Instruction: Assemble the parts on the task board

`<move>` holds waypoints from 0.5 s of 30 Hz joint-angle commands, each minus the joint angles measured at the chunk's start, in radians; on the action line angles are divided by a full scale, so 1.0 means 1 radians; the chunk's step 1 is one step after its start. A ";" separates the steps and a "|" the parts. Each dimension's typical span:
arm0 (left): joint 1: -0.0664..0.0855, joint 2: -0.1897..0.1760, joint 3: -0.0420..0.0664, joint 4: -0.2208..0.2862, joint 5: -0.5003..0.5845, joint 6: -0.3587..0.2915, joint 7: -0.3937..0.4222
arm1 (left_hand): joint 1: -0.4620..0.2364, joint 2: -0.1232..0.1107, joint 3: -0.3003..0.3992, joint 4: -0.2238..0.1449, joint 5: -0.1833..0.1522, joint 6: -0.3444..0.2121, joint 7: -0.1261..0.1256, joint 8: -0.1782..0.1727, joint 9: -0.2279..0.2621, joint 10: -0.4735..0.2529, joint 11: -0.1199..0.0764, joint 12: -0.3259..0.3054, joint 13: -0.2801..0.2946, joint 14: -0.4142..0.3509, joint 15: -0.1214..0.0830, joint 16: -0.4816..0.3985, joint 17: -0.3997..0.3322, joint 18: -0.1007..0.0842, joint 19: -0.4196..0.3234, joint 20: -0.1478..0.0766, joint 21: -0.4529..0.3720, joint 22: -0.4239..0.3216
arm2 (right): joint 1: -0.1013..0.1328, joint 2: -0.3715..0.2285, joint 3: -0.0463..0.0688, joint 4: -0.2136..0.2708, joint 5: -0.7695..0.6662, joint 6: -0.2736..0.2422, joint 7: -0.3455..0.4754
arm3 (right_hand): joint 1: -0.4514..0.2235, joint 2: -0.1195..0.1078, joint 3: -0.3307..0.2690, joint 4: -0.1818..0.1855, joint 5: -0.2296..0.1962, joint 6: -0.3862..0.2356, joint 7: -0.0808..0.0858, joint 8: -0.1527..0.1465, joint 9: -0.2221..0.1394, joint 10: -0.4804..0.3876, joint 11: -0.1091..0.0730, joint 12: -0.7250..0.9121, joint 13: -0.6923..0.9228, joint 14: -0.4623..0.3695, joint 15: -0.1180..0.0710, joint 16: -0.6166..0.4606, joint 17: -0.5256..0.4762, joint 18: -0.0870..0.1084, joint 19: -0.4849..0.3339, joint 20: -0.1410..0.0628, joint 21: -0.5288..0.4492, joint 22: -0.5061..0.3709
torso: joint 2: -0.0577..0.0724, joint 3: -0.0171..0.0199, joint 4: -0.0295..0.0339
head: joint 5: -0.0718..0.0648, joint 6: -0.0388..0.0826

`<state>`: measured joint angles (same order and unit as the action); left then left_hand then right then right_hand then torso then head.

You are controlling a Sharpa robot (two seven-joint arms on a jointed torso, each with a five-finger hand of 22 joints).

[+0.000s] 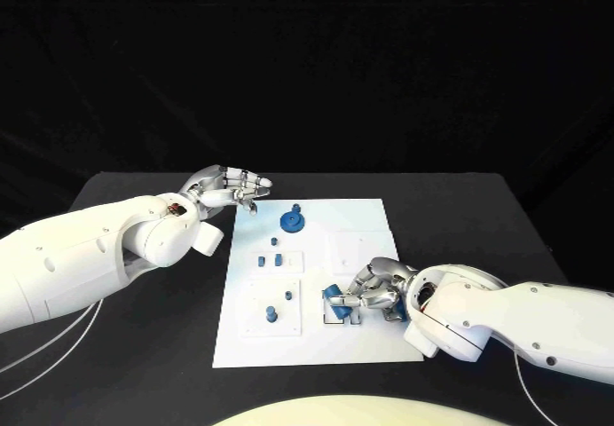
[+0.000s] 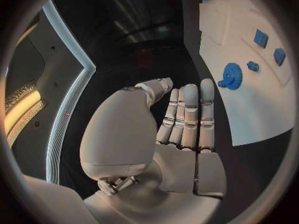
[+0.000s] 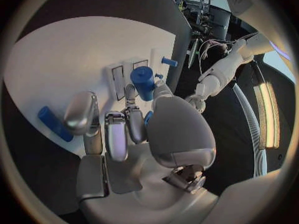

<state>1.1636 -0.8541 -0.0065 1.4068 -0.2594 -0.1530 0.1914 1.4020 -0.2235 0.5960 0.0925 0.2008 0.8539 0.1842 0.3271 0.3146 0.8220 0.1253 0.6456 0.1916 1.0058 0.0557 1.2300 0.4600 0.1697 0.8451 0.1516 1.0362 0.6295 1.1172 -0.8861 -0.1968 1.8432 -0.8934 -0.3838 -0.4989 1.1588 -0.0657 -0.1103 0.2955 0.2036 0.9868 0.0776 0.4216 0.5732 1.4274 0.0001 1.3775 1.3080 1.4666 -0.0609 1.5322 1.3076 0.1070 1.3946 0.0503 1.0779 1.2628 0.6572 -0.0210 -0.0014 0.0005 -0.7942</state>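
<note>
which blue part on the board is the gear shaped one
The blue gear, lying at the far end of the task board, close to the left hand. It is round and toothed; the other blue parts are small pegs or blocks.

Dark backdrop, bright task board (image 1: 365,222); fisheye wrist views bend edges.

Gear (image 1: 293,218) on task board (image 1: 365,217) far end — pegs (image 1: 270,261) nearer, left.
</note>
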 commanded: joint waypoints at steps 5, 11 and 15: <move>0.001 0.002 0.001 0.002 -0.001 0.010 0.004 | -0.006 0.003 0.002 0.006 0.000 -0.010 0.000 0.005 0.001 -0.007 0.003 0.004 -0.002 -0.008 0.002 0.004 -0.002 0.015 -0.001 0.006 -0.006 -0.002 | -0.001 0.000 0.000 0.000 0.003 -0.001 0.017 | -0.039 0.004 -0.024 -0.001 -0.003 -0.011 0.001 0.000 0.007 -0.006 0.005 -0.007 0.025 0.076 0.002 -0.002 0.113 -0.006 -0.009 0.000 -0.011 -0.003 | 0.000 0.0000 -0.0004 | 0.000 0.001; 0.001 0.002 0.001 0.001 -0.001 0.010 0.004 | -0.007 0.003 0.002 0.007 0.000 -0.010 0.001 0.005 0.001 -0.008 0.003 0.005 -0.002 -0.008 0.002 0.005 -0.002 0.015 0.000 0.006 -0.007 -0.003 | -0.002 0.000 0.000 0.003 0.002 0.011 0.022 | -0.045 0.006 -0.027 -0.001 -0.003 -0.011 0.001 0.000 0.008 -0.007 0.005 -0.008 0.024 0.076 0.002 -0.002 0.112 -0.006 -0.009 0.000 -0.012 -0.004 | 0.000 0.0002 -0.0003 | 0.001 0.002; 0.001 0.002 0.001 0.001 -0.001 0.009 0.004 | -0.007 0.003 0.002 0.007 0.000 -0.010 0.001 0.005 0.001 -0.008 0.003 0.005 -0.002 -0.008 0.002 0.005 -0.002 0.015 0.000 0.006 -0.007 -0.003 | -0.002 -0.003 0.000 0.004 0.001 0.016 0.024 | -0.047 0.013 -0.028 -0.002 -0.002 -0.012 0.001 0.001 0.010 -0.007 0.005 -0.008 0.025 0.076 0.002 -0.002 0.113 -0.006 -0.009 0.000 -0.013 -0.003 | 0.000 0.0004 -0.0001 | 0.000 0.002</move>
<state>1.1636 -0.8536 -0.0065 1.4058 -0.2597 -0.1531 0.1907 1.4020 -0.2235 0.5989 0.0954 0.2008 0.8507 0.1873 0.3270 0.3144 0.8185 0.1288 0.6456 0.1906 1.0058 0.0557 1.2301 0.4589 0.1698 0.8451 0.1517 1.0362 0.6282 1.1167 -0.8880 -0.1967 1.8452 -0.8911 -0.3857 -0.4915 1.1171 -0.0566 -0.1335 0.2953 0.2035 0.9838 0.0803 0.4216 0.5823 1.4237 0.0037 1.3736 1.3078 1.4666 -0.0609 1.5322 1.3074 0.1071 1.3946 0.0503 1.0706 1.2605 0.6572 -0.0209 -0.0017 0.0012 -0.7925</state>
